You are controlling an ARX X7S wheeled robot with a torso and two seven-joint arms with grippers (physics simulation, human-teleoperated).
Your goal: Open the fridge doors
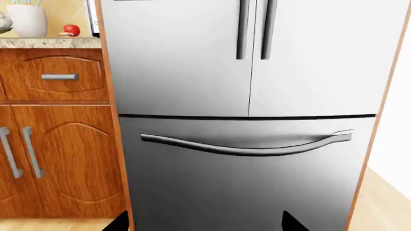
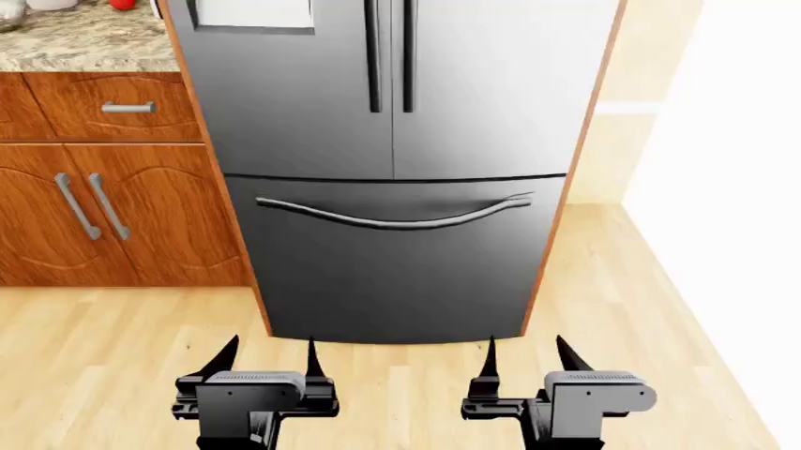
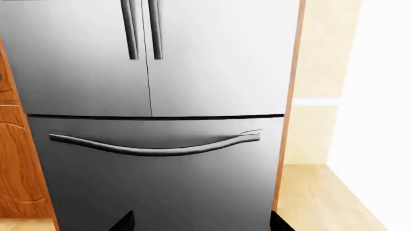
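The fridge doors, two tall grey steel panels, are both closed: the left door (image 2: 294,103) and the right door (image 2: 501,94) meet at a centre seam, each with a slim dark vertical handle (image 2: 371,56) (image 2: 408,56). In the left wrist view the doors (image 1: 186,62) fill the upper frame, as they do in the right wrist view (image 3: 218,57). My left gripper (image 2: 269,354) and right gripper (image 2: 526,354) hang low over the floor before the fridge, both open and empty, apart from the doors. Only fingertips (image 1: 119,224) (image 3: 125,222) show in the wrist views.
Below the doors is a wide drawer front with a curved handle (image 2: 394,216). Brown wooden cabinets (image 2: 113,216) with bar handles stand at the left under a stone counter (image 2: 75,47). A white wall (image 2: 726,187) runs along the right. Wooden floor (image 2: 400,394) lies under the grippers.
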